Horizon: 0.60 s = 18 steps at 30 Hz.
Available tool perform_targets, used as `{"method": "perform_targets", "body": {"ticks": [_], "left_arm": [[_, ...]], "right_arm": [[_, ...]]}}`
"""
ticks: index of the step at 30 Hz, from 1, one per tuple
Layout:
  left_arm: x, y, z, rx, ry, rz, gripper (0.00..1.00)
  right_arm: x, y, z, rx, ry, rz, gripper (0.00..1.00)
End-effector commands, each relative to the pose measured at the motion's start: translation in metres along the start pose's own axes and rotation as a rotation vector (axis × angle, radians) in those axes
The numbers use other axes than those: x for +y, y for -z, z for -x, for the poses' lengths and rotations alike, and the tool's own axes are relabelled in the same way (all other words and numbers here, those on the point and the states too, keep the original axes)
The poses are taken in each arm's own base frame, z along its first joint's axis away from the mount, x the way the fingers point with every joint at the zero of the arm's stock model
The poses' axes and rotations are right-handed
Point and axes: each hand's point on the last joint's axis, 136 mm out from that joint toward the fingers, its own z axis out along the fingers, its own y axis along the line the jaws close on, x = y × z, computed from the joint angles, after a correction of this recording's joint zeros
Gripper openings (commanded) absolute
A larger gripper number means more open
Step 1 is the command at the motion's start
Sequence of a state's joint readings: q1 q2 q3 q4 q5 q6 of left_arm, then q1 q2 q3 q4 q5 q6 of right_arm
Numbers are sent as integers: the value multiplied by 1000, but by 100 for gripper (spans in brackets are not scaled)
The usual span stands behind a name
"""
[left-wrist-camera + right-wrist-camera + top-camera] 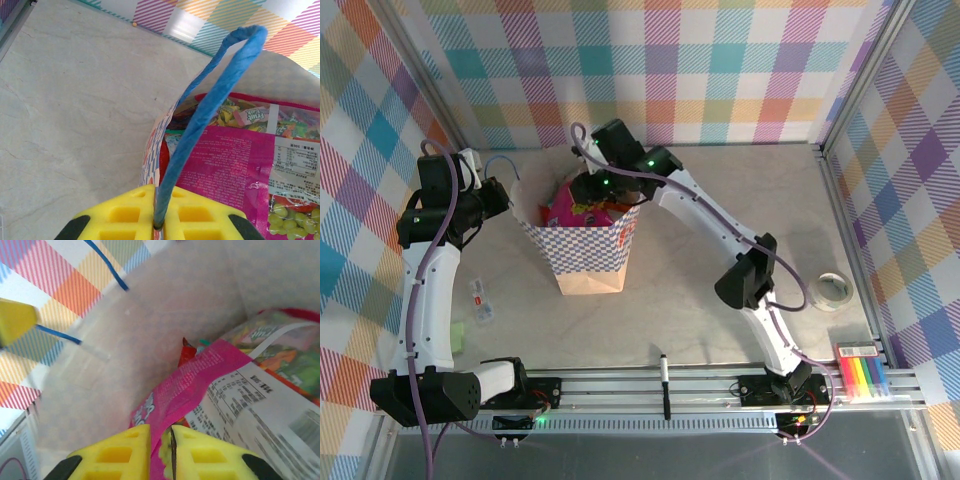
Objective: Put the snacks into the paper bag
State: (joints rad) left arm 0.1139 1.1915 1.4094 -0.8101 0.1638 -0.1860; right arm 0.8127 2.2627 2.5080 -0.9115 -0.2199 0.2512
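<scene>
The paper bag [590, 255] stands upright at the table's middle left, its mouth open. Snacks lie inside it, a large pink packet [565, 208] on top. My left gripper [510, 195] is at the bag's left rim, shut on the blue cord handle [210, 100], which runs up from between the yellow fingers [130, 215]. My right gripper [592, 190] reaches down into the bag's mouth. In the right wrist view it [161, 455] is shut on the edge of the pink packet [195, 380], beside the bag's pale grey inner wall [150, 330]. A red packet and a clear-fronted candy packet [295, 210] lie underneath.
A black marker pen [664, 378] lies near the front rail. A roll of tape [833, 290] and a pack of coloured markers [865, 375] sit at the right. A small clear wrapper [480, 300] lies left of the bag. Checked walls close in the back and sides.
</scene>
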Motion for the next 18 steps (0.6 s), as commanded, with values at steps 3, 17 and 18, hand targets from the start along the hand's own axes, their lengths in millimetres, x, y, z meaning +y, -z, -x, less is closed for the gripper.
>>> {"method": "perform_targets", "body": {"ticks": [3, 17, 18], "left_arm": [[1, 3, 1, -3, -4, -2, 12], [-4, 5, 5, -10, 5, -24, 12], [-4, 5, 6, -11, 5, -25, 12]], "right_arm": [[-16, 12, -20, 72, -25, -118, 22], [15, 95, 7, -106, 57, -119, 27], [16, 102, 10, -123, 57, -123, 29]]}}
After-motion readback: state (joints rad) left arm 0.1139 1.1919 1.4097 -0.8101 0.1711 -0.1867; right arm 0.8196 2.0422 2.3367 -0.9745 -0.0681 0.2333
